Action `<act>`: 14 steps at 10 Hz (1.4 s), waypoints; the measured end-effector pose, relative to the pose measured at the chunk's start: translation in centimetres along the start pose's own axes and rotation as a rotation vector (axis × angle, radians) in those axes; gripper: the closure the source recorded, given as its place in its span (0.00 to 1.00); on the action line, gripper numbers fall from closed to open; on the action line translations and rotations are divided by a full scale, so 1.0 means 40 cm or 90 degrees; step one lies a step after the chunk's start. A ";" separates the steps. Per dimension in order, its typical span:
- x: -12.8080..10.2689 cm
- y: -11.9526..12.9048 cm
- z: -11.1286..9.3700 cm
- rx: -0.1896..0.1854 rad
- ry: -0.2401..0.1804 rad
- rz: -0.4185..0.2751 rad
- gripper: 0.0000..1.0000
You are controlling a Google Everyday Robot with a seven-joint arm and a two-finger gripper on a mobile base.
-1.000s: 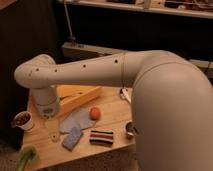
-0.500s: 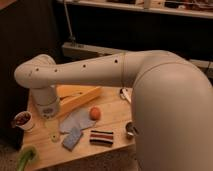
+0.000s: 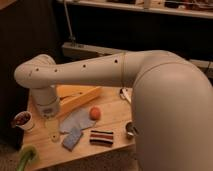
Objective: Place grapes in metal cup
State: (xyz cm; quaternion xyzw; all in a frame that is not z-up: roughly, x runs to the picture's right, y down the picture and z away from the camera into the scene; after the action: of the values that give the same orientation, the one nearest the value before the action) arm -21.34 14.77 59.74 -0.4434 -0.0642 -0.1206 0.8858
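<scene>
change: nothing moved since the earlier frame.
gripper (image 3: 52, 133): jaws apart, empty, pointing down over the table (image 3: 114, 116), just right of the white cup (image 3: 26, 126).
grapes (image 3: 22, 119): in the white cup, left table edge.
metal cup (image 3: 129, 129): right table edge, partly behind the arm (image 3: 90, 71), well apart from the grapes.

One white cup (image 3: 23, 121), one metal cup (image 3: 129, 129), one orange fruit (image 3: 95, 113) — and one claw (image 3: 53, 131), high over the left of the worktop (image 3: 116, 116).

Dark reddish grapes (image 3: 22, 119) in white cup (image 3: 27, 126), well apart from upright shiny metal cup (image 3: 129, 129).
</scene>
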 end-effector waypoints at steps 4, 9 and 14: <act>0.000 0.000 0.000 0.000 0.000 0.000 0.20; 0.000 0.000 0.000 0.000 0.000 0.000 0.20; -0.062 -0.052 -0.065 0.154 -0.030 -0.086 0.20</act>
State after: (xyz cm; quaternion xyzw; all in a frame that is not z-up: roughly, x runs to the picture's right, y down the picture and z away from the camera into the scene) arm -24.28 11.87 59.26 -0.3305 -0.1289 -0.1608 0.9210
